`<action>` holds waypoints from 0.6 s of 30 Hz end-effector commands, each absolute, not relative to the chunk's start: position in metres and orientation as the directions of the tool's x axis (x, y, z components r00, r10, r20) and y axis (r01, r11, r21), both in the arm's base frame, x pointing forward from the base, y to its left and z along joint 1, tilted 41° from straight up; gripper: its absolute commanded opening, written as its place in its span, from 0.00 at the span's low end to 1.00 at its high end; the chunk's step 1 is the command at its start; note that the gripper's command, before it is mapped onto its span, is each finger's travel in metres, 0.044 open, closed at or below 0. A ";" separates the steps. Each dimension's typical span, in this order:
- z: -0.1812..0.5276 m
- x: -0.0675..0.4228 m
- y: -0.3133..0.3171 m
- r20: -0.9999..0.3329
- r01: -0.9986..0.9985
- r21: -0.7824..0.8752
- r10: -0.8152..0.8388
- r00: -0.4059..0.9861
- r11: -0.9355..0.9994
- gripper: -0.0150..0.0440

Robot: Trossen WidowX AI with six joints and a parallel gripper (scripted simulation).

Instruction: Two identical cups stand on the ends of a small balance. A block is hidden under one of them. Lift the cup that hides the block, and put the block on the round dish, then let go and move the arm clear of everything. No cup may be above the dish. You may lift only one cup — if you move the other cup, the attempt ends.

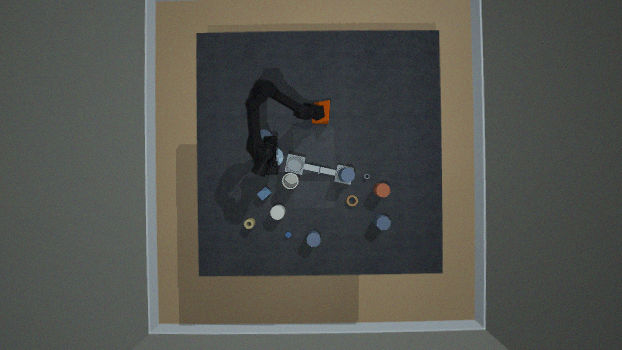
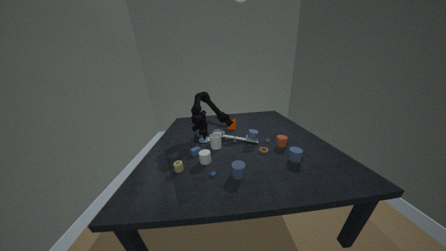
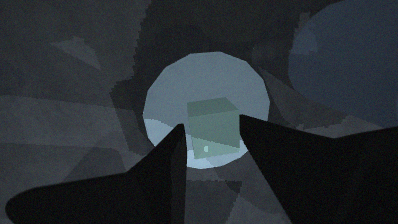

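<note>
A pale green block [image 3: 212,127] rests on the round light-blue dish [image 3: 210,75] [image 1: 279,157] [image 2: 204,140]. My gripper [image 3: 210,124] [image 2: 203,136] points down over the dish with its fingers on either side of the block, parted a little wider than it. The balance [image 1: 320,170] [image 2: 234,138] lies just right of the dish. Its left pad [image 1: 294,164] is bare. A blue cup [image 1: 346,174] [image 2: 253,134] stands on its right end. A pale cup [image 1: 290,181] [image 2: 216,141] stands open end up on the table beside the left pad, off the dish.
Near the dish are a blue cube [image 1: 264,193], a white cylinder [image 1: 277,212] and a yellow ring [image 1: 249,223]. Blue cylinders [image 1: 313,239] [image 1: 383,222], an orange cylinder [image 1: 382,190] and an orange ring [image 1: 356,200] stand further right. An orange wedge [image 1: 322,111] sits by the arm.
</note>
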State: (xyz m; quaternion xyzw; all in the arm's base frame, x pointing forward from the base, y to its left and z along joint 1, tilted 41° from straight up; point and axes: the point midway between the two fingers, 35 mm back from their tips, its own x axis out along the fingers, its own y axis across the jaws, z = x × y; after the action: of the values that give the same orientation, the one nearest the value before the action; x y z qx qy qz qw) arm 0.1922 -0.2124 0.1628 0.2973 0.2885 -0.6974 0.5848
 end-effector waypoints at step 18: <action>0.200 0.202 -0.181 -0.753 0.989 -0.048 -0.646 -0.127 -0.139 1.00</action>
State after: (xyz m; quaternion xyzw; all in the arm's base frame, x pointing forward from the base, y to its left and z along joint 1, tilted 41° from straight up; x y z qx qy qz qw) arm 0.2047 -0.1936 0.1881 0.2957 0.2832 -0.6863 0.6011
